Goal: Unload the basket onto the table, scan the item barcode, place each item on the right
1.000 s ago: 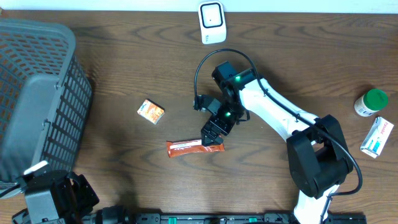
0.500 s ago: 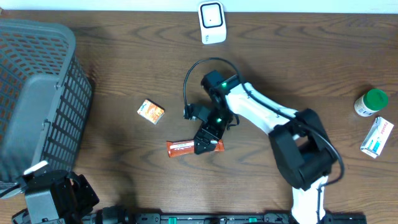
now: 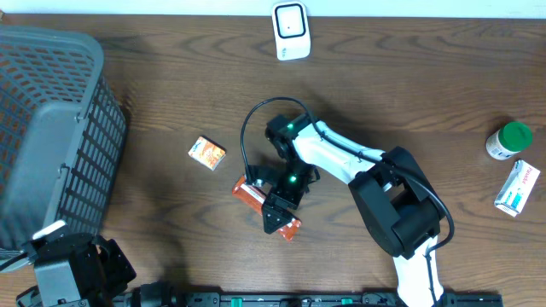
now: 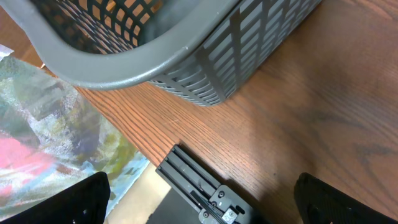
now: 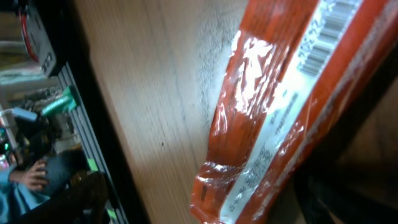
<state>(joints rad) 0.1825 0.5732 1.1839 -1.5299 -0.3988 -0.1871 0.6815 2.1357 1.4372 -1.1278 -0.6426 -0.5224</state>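
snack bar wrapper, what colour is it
Orange-red wrapper with a white panel; right wrist view shows it best.

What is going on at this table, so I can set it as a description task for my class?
The right arm's end effector is down over the orange snack bar, which lies on the wooden table near its middle. Its fingers stand open on either side of the bar, which is not yet lifted. The wrist view shows the bar's barcode facing up. A white device, probably the scanner, stands apart at the far edge. The left end effector is open and empty beside the grey basket.
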